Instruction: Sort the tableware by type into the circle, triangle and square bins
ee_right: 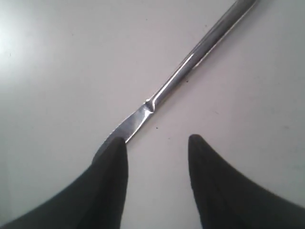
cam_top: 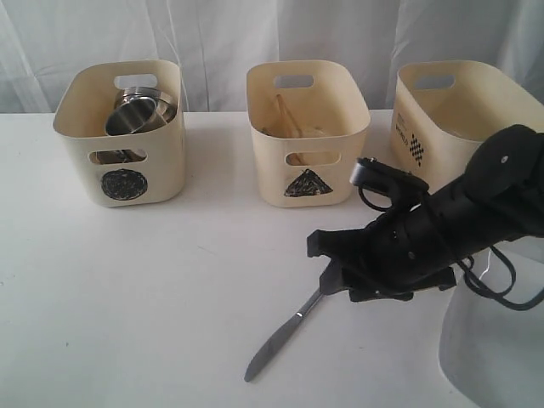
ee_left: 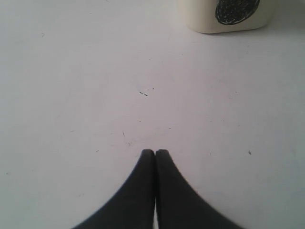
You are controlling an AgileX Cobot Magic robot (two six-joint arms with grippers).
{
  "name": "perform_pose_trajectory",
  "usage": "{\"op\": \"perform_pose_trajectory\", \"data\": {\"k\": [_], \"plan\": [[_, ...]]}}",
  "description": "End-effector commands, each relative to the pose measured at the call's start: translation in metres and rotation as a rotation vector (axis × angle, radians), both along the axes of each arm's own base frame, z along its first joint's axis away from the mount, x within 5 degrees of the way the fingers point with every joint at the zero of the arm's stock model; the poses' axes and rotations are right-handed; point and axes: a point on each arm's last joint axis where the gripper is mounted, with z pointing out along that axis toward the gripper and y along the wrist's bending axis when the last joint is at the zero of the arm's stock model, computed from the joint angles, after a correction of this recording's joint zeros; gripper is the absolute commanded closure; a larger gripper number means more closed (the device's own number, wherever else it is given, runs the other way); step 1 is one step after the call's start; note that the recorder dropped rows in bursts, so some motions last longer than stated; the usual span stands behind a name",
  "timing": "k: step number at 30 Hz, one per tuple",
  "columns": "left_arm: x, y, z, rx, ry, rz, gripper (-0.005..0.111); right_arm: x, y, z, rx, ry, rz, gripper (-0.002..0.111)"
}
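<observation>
Steel on white: the knife [cam_top: 280,336] lies flat on the surface [cam_top: 127,297], slanting in front of the triangle bin [cam_top: 272,119] and well apart from it. In the exterior view its far end disappears under your right arm [cam_top: 442,221], which reaches low across the surface from the right.

In the right wrist view, your right fingers [ee_right: 209,181] are spread apart with nothing gripped between them. The knife [ee_right: 190,62] runs diagonally ahead of them, and its flatter, wider end passes behind the tip of one finger. The other finger stands clear of it, with bare surface [ee_right: 57,71] showing in the gap. You cannot tell from these views whether that finger actually touches the metal.

Your left fingers [ee_left: 143,191] are pressed together, tip to tip, holding nothing, above bare surface [ee_left: 71,71]. The circle bin [ee_left: 200,19] sits ahead of them at the frame's edge.

At the back, the three cream bins stand in a row. The circle bin [cam_top: 81,127] is on the left with steel cups [cam_top: 136,115] inside. The triangle bin is in the middle with wooden chopsticks [cam_top: 280,109] leaning in it. The square bin [cam_top: 442,140] is on the right, just behind your right arm, and its inside is only partly visible.
</observation>
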Motion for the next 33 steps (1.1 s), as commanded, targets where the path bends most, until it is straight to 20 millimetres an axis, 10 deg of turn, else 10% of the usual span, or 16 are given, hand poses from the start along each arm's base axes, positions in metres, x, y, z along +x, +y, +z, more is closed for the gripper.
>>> {"op": "perform_pose_trajectory", "data": {"k": [1,11,22,33], "plan": [[0.0,0.0,-0.001,-0.011,-0.001,0.004,0.107,-0.003,0.01,0.003,0.128,0.03,-0.018,0.068],[0.0,0.0,-0.001,-0.011,-0.001,0.004,0.107,-0.019,0.057,0.037,0.229,-0.381,0.823,0.068],[0.0,0.0,-0.001,-0.011,-0.001,0.004,0.107,-0.005,0.071,0.08,0.539,-0.546,0.586,0.068],[0.0,0.0,-0.001,-0.011,-0.001,0.004,0.107,0.022,0.039,0.077,-0.307,-0.557,1.114,0.068]]}}
